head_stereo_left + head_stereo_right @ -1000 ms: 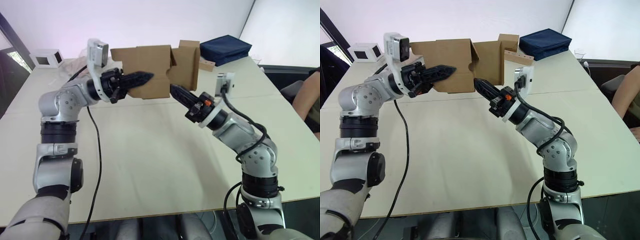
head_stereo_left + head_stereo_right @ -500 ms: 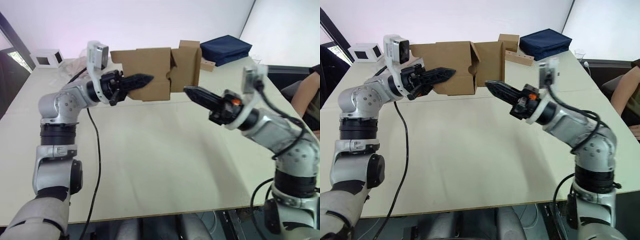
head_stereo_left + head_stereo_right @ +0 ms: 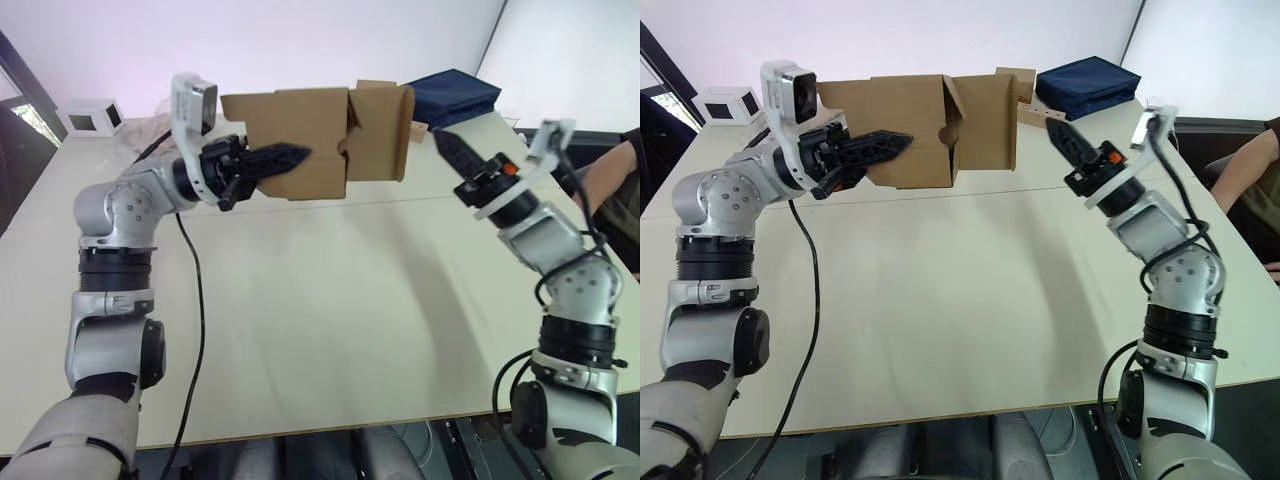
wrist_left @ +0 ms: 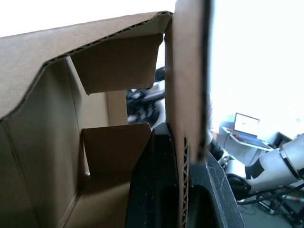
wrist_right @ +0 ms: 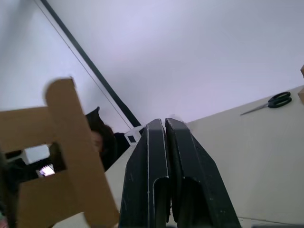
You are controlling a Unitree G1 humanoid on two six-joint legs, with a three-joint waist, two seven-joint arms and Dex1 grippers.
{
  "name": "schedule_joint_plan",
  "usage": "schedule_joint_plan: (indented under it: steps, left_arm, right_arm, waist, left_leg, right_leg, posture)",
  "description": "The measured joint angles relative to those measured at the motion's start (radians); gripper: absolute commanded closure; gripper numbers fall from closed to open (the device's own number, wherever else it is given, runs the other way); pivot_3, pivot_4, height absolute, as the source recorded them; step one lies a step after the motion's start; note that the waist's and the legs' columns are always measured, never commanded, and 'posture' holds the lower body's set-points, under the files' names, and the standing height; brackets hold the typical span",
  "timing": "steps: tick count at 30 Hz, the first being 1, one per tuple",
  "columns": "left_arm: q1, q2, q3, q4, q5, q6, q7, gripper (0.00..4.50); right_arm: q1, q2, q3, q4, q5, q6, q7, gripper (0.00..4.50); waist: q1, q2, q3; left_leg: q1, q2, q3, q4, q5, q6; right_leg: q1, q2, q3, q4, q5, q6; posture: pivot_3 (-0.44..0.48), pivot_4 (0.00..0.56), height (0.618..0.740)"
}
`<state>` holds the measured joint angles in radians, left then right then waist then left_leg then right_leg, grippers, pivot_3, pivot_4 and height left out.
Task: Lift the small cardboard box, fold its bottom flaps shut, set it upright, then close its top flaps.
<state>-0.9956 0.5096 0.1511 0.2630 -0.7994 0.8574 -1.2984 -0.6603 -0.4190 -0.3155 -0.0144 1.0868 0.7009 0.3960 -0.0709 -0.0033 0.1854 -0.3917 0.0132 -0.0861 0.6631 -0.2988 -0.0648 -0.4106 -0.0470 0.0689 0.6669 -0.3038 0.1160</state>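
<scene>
While the small cardboard box (image 3: 300, 140) is hanging in the air above the far part of the table (image 3: 330, 300), the left gripper (image 3: 285, 158) is carrying it alone, its two black fingers pinched onto one side wall; the left wrist view is showing that wall sandwiched between the fingers, one inside the box and one outside. The box is lying on its side, its open end turned toward the robot's right, and a large flap (image 3: 385, 130) is standing out at that end, swung only partway across the opening. Inside, two smaller flaps are already leaning inward. The right gripper (image 3: 447, 152) is hovering just beside that end, apart from the cardboard, with its fingers pressed together and holding nothing.

So the lift is looking done, and the folding of the bottom flaps is seemingly under way but unfinished: the big flap is not yet lying flat, and I cannot tell the state of the one opposite. Setting the box upright on the table and closing the top flaps is all waiting. A dark blue bag (image 3: 455, 95) and a white box (image 3: 90, 115) are sitting at the far edge, well apart.
</scene>
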Motion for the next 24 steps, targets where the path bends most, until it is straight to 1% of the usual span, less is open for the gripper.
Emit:
schedule_joint_plan:
  steps: [6, 9, 11, 14, 20, 22, 24]
  left_arm:
    - [0.0, 0.003, 0.0, -0.002, -0.016, 0.007, 0.015, 4.5]
    - [-0.001, 0.001, 0.001, 0.014, -0.017, 0.004, 0.024, 4.5]
    - [-0.005, 0.001, 0.001, 0.035, -0.017, 0.0, 0.029, 4.5]
    - [-0.01, 0.001, 0.003, 0.052, -0.017, -0.005, 0.033, 4.5]
    - [-0.025, -0.006, 0.003, 0.061, -0.017, -0.015, 0.035, 4.5]
    - [-0.025, -0.011, 0.003, 0.061, -0.017, -0.015, 0.036, 4.5]
    - [-0.026, -0.011, 0.003, 0.061, -0.017, -0.015, 0.037, 4.5]
  right_arm:
    - [-0.02, 0.066, 0.039, -0.011, -0.002, 0.01, 0.02, 4.43]
    - [-0.02, 0.124, 0.032, -0.064, 0.11, 0.048, 0.025, 4.43]
    - [-0.016, 0.133, 0.031, -0.099, 0.151, 0.061, 0.021, 4.43]
    - [-0.005, 0.156, 0.031, -0.138, 0.186, 0.068, 0.003, 4.43]
    - [0.032, 0.207, 0.032, -0.161, 0.233, 0.056, -0.045, 4.43]
    - [0.034, 0.215, 0.034, -0.168, 0.233, 0.049, -0.052, 3.92]
    - [0.037, 0.227, 0.037, -0.174, 0.233, 0.042, -0.056, 3.22]
  waist:
    - [0.002, 0.0, 0.0]
    - [0.0, 0.0, 0.0]
    - [0.001, 0.0, 0.0]
    - [0.002, 0.0, 0.0]
    - [0.0, 0.0, 0.0]
    - [0.0, 0.0, 0.0]
    - [0.0, 0.0, 0.0]
  left_leg:
    - [0.0, 0.0, 0.0, 0.0, 0.0, 0.0]
    - [0.0, 0.0, 0.0, 0.0, 0.0, 0.0]
    - [0.0, 0.0, -0.001, 0.0, 0.0, 0.0]
    - [0.0, 0.0, -0.001, 0.0, 0.0, 0.0]
    - [0.0, 0.0, -0.001, 0.0, 0.0, 0.0]
    - [0.0, 0.0, -0.001, 0.0, 0.0, 0.0]
    - [0.0, 0.0, -0.001, 0.0, 0.0, 0.0]
  right_leg:
    - [0.0, -0.001, 0.0, 0.0, 0.0, 0.0]
    - [0.0, 0.0, 0.0, 0.0, 0.0, 0.0]
    - [0.0, 0.0, 0.0, 0.0, 0.0, 0.0]
    - [0.0, -0.001, 0.0, 0.0, 0.0, 0.0]
    - [0.0, 0.0, 0.0, 0.0, 0.0, 0.0]
    - [0.0, 0.0, 0.0, 0.0, 0.0, 0.0]
    - [0.0, 0.0, 0.0, 0.0, 0.0, 0.0]
  posture:
    - [0.0, 0.15, 0.74]
    - [0.0, 0.15, 0.74]
    - [0.0, 0.15, 0.74]
    - [0.0, 0.15, 0.74]
    - [0.0, 0.15, 0.74]
    - [0.0, 0.15, 0.74]
    - [0.0, 0.15, 0.74]
